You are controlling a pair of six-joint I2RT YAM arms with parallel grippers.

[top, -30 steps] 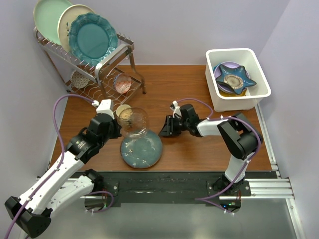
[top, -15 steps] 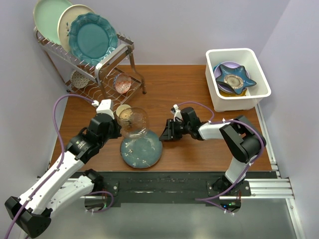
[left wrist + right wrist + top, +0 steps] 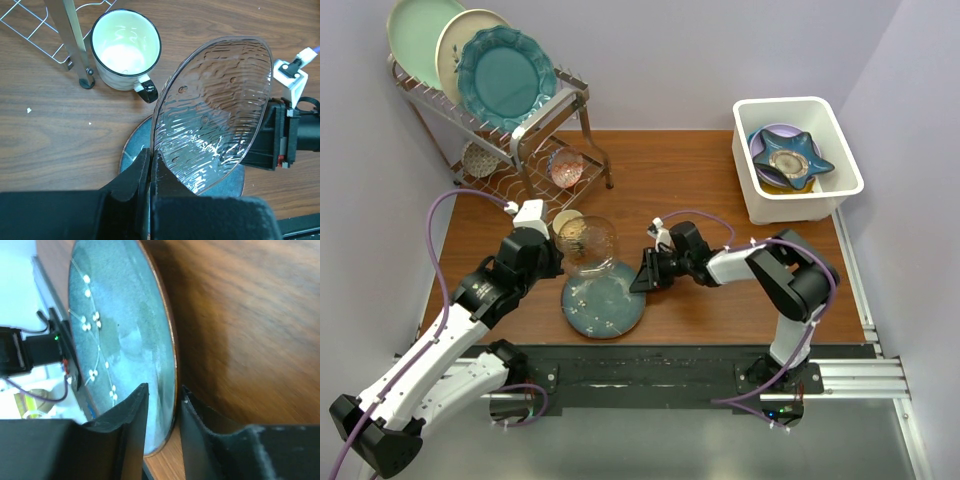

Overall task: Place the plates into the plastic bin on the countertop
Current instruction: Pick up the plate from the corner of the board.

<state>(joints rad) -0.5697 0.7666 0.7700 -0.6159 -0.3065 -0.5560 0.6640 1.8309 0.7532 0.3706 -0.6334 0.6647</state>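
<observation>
Left end effector pinches rippled clear plate.

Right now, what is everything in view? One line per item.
countertop: one, reddish-brown wood, under everything
rack: one, metal wire, far left
upright plates: three, mint, cream, teal, in the rack
small dishes: two, patterned and pinkish, low in the rack
cup: one, cream, black rim, beside the rack
clear plate: one, see-through, tilted above the blue plate
blue plate: one, white dots, on the countertop
bin: one, white, far right
plates in bin: count unclear, blue star-shaped one on top
left tool: one, black, shut on the clear plate
right tool: one, black, open astride the blue plate's rim
</observation>
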